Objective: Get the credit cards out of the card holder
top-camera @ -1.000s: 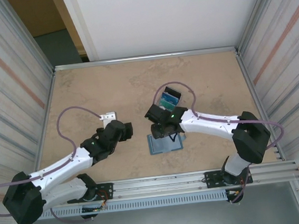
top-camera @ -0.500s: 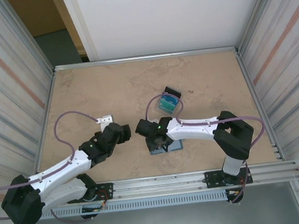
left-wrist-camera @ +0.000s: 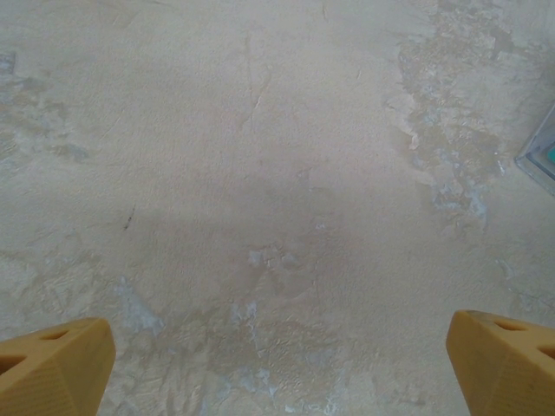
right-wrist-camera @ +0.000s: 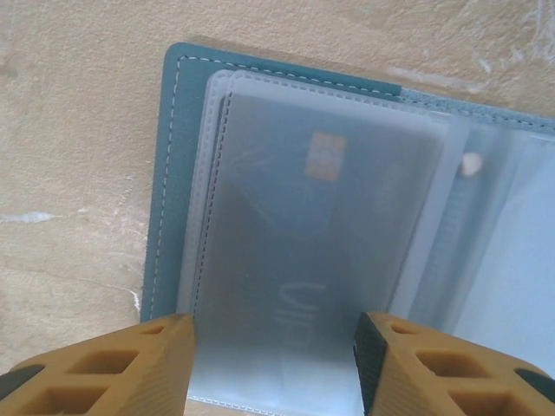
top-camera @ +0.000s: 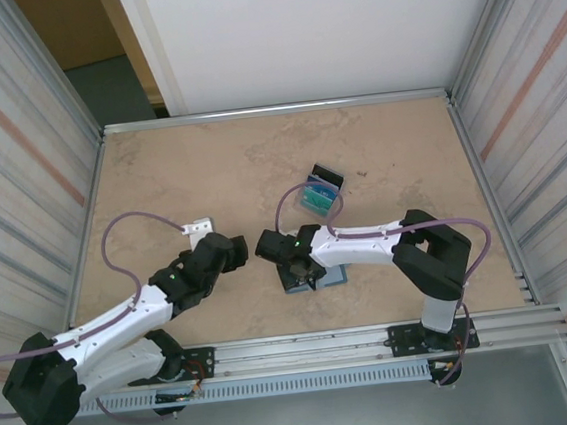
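Plastic this thin should be light, stiff and slick: the card (right-wrist-camera: 303, 251) seen through the frosted sleeve (right-wrist-camera: 416, 199) in the middle of the right wrist view, its gold chip (right-wrist-camera: 328, 156) toward the top, ought to weigh almost nothing and slide readily once it starts. The sleeve is soft, and I judge it would buckle or lift along with the card if both were pinched together. The better hold is likely a bare card edge at the sleeve's mouth, though I cannot tell which side that mouth is on. The card holder (right-wrist-camera: 167, 173) lies open and flat on the table (left-wrist-camera: 260, 130), its slate-blue cover showing along the left and top of that frame. In the overhead view it sits low and centre, partly under the right arm. The other credit cards (top-camera: 319, 199), teal and dark, lie in 1 small pile apart from it, just above centre. The right gripper (right-wrist-camera: 273, 364) has its 2 orange fingers (right-wrist-camera: 113, 368) about half spread at the lower corners, astride the sleeve's lower edge with nothing clamped. Whether the tips touch the plastic I cannot tell. The left gripper (left-wrist-camera: 277, 364) is spread fully wide over bare table, holding nothing.
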You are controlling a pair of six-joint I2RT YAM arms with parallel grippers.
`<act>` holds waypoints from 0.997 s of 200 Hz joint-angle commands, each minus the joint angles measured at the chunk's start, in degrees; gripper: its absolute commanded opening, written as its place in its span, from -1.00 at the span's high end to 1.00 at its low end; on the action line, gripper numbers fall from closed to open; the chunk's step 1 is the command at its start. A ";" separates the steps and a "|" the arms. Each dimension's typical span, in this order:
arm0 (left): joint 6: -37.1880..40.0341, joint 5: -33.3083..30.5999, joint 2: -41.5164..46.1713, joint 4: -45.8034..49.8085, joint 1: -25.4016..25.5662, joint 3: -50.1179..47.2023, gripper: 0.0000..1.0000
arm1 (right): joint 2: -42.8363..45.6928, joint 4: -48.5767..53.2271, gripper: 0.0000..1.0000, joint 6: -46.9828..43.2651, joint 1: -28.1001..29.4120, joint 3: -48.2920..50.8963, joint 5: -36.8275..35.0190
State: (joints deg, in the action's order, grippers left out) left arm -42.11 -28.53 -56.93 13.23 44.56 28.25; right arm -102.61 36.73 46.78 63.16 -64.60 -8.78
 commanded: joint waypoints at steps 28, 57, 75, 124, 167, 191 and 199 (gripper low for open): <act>-0.96 0.31 0.33 0.10 -0.61 -0.74 -0.97 | -1.47 -1.22 -0.08 1.90 0.69 0.48 1.99; -0.70 0.58 0.39 -0.03 -0.65 -0.57 -0.97 | -1.55 -1.62 -0.03 1.73 0.66 1.47 2.25; -0.55 0.82 0.28 -0.13 -0.61 -0.40 -0.97 | -1.50 -2.39 0.03 1.73 0.64 2.13 2.72; 0.62 1.63 0.35 0.17 -0.69 0.57 -0.97 | 2.15 -9.48 0.13 1.49 -1.25 6.60 7.88; 0.80 1.65 1.18 0.17 -0.62 0.66 -0.97 | 4.54 -14.70 0.19 1.70 -3.76 10.91 11.75; 1.49 1.76 1.78 0.30 -0.61 0.93 -0.97 | 4.97 -14.36 0.27 1.59 -4.08 11.37 11.34; 1.82 1.79 1.95 0.28 -0.62 1.06 -0.98 | 5.05 -13.76 0.28 1.56 -4.01 11.21 10.66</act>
State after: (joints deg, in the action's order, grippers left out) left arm -41.76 -26.57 -56.60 13.23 44.56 28.21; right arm -96.66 23.68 47.59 59.11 -55.02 0.32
